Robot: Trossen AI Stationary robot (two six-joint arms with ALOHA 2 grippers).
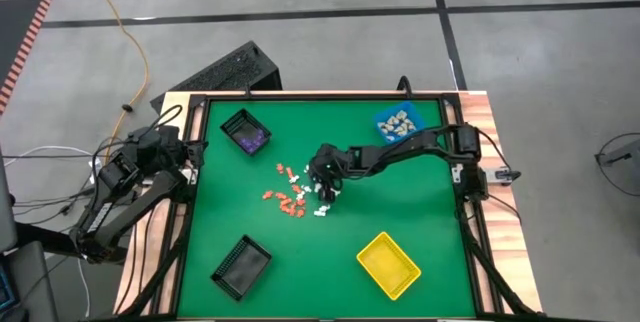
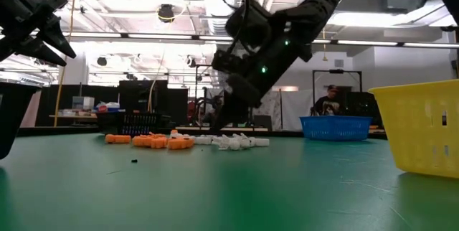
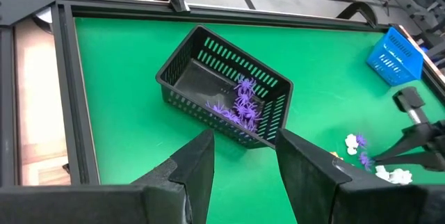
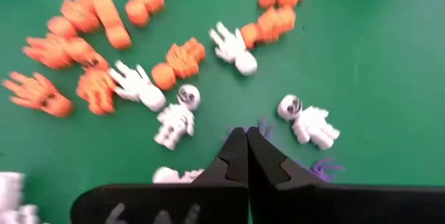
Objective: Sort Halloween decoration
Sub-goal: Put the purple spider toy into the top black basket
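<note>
Green mat (image 1: pixel 400 202) covers the table, concrete floor w/ a yellow cable around it. Halloween decoration pieces (image 1: pixel 295 194) lie in a loose scatter just left of mat centre: orange ones (image 4: pixel 83 50) toward 9 o'clock of the pile, white skeleton-like ones (image 4: pixel 174 120) toward 3 o'clock, a few purple bits (image 4: pixel 323 167) mixed in. Right gripper (image 4: pixel 245 140) is down at the 3 o'clock edge of that pile, fingers pressed tight together w/ tips at the mat; purple bits show beside the tips, can't tell if one is pinched. Left gripper (image 3: pixel 243 161) hangs off the mat's 9 o'clock side, fingers apart, nothing btwn them. Black bin (image 1: pixel 246 132) at approx 11 o'clock holds purple pieces (image 3: pixel 240 102); blue bin (image 1: pixel 398 124) at 1 o'clock holds beige pieces (image 1: pixel 400 120); yellow bin (image 1: pixel 388 264) at 5 o'clock; second black bin (image 1: pixel 240 265) at 7 o'clock
</note>
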